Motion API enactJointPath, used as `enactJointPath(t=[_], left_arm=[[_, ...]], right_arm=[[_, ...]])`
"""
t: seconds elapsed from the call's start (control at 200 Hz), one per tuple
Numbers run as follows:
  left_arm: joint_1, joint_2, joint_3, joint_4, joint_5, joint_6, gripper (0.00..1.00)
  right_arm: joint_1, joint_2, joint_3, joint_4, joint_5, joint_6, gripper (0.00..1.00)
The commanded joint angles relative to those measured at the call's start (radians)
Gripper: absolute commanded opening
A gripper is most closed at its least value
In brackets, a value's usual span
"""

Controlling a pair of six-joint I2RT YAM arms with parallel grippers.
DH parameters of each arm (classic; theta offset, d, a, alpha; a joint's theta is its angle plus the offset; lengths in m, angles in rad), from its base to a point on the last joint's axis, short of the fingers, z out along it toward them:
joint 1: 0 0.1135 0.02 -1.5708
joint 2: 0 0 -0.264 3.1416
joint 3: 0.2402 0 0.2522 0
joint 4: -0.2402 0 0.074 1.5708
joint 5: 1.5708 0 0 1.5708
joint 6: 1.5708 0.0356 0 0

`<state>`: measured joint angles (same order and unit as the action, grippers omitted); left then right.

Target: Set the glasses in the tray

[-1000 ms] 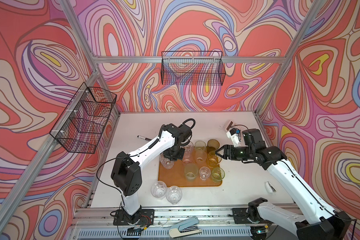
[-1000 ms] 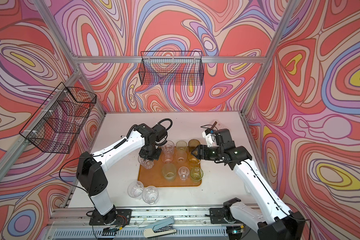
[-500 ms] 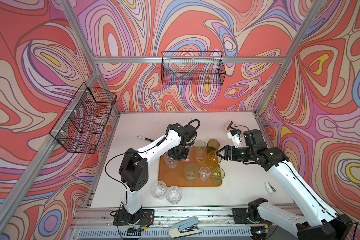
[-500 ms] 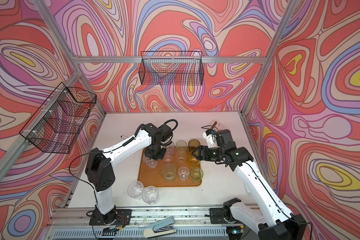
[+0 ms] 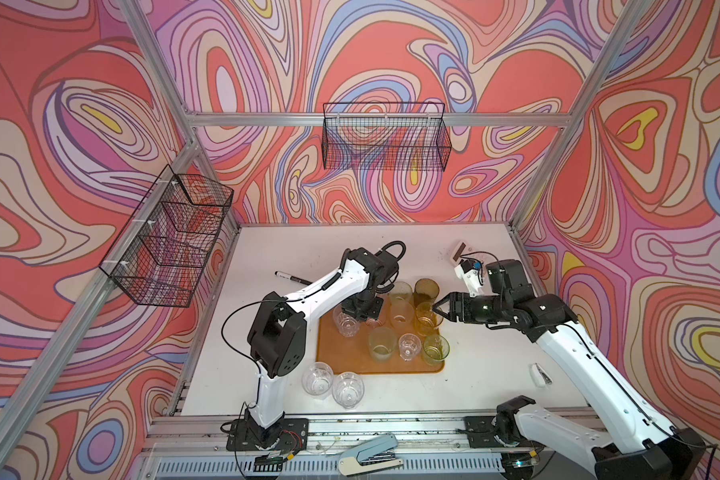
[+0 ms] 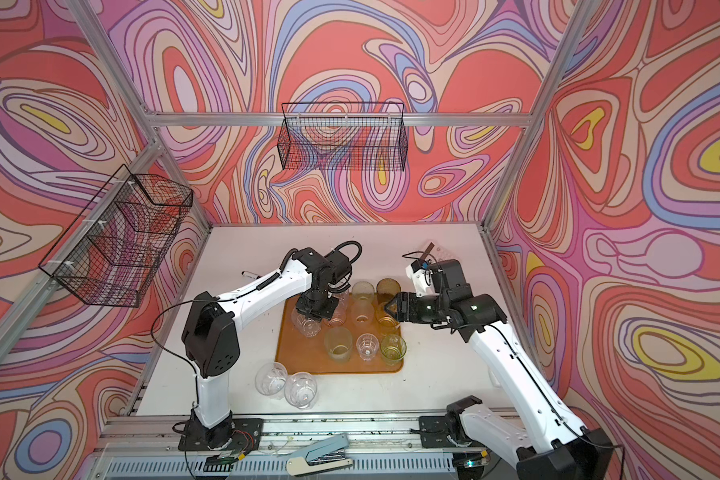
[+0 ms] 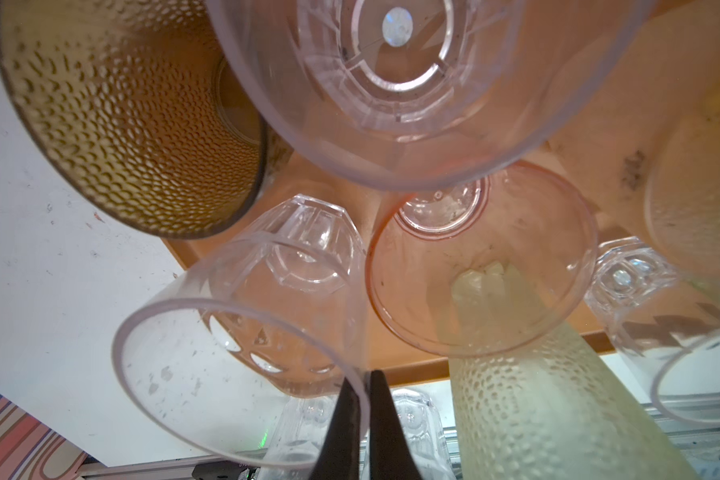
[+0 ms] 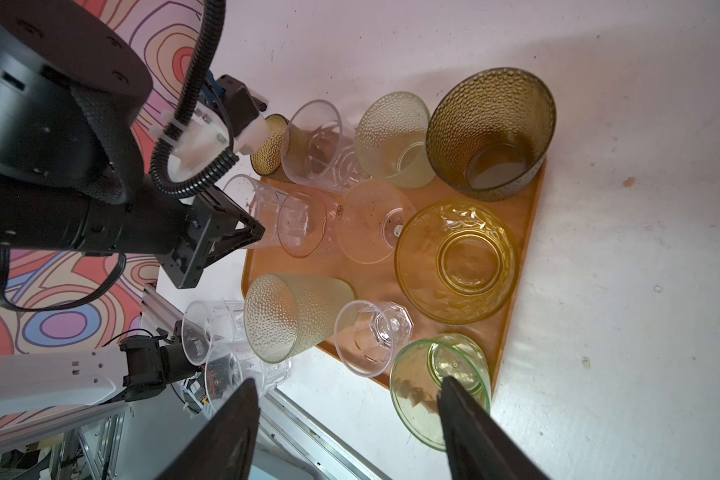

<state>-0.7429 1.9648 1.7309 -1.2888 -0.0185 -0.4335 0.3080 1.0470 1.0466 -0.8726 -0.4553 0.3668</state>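
The large flat orange-brown rectangular tray (image 5: 341, 362) with rounded corners lies on the white table (image 5: 487, 345). Small transparent tumblers (image 5: 400, 313) stand on it, mouth up. Along its near edge, left to right: a pale green dimpled tumbler (image 5: 381, 343), a clear faceted tumbler (image 5: 409, 346), a bright green tumbler (image 5: 436, 350). Behind them are an amber-yellow patterned tumbler (image 5: 427, 319) and a pale pink tumbler (image 8: 302, 232); further back, an olive-brown dimpled tumbler (image 5: 426, 290). At the tray's left edge the left gripper (image 7: 363, 374) pinches the rim of a clear cut-pattern tumbler (image 5: 346, 322). Two clear glasses (image 5: 317, 378) stand off the tray, on the table before it.
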Motion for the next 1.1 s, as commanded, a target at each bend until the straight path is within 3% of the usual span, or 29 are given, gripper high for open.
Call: enactJointPath(t=[0.0,0.696,1.092], left_arm=[[-0.007,0.028,0.027,-0.014,-0.003,0.012,0.01],[-0.009,0.054,0.024,0.005,-0.002,0.015,0.02],[-0.011,0.059,0.027,0.003,-0.005,0.010,0.11]], right_arm=[[-0.002,-0.018,-0.007,-0.007,0.014,-0.015,0.71],[-0.001,-0.010,0.000,-0.010,0.011,-0.020,0.71],[-0.001,-0.010,0.003,-0.012,0.010,-0.018,0.71]])
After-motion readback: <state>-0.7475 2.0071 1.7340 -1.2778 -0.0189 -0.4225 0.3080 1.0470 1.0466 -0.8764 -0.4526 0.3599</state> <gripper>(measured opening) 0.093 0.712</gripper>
